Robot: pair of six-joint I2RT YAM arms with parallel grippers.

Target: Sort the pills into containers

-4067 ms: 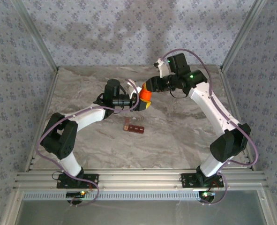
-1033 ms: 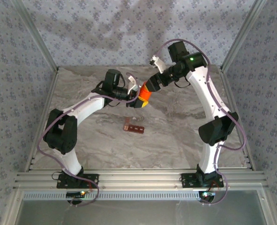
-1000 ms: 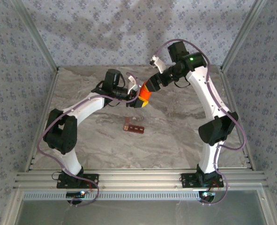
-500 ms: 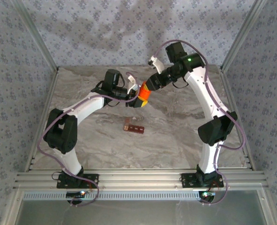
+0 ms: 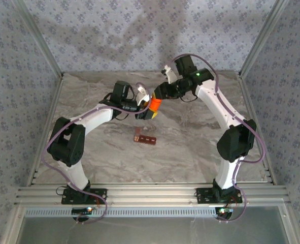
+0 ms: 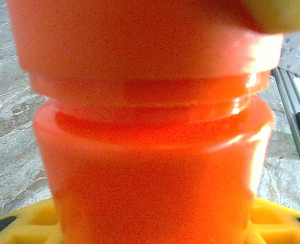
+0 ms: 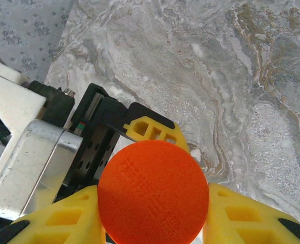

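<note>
One small dark red-brown strip of containers (image 5: 144, 138) lies flat.

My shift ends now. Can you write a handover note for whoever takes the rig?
Left gripper: shut on the orange bottle, low on its body.
Right gripper: shut on its cap.
Containers strip: flat on the table, nearer the bases, untouched.
Done: bottle gripped at both ends, cap on.
To do: open it, sort pills into the compartments.
</note>
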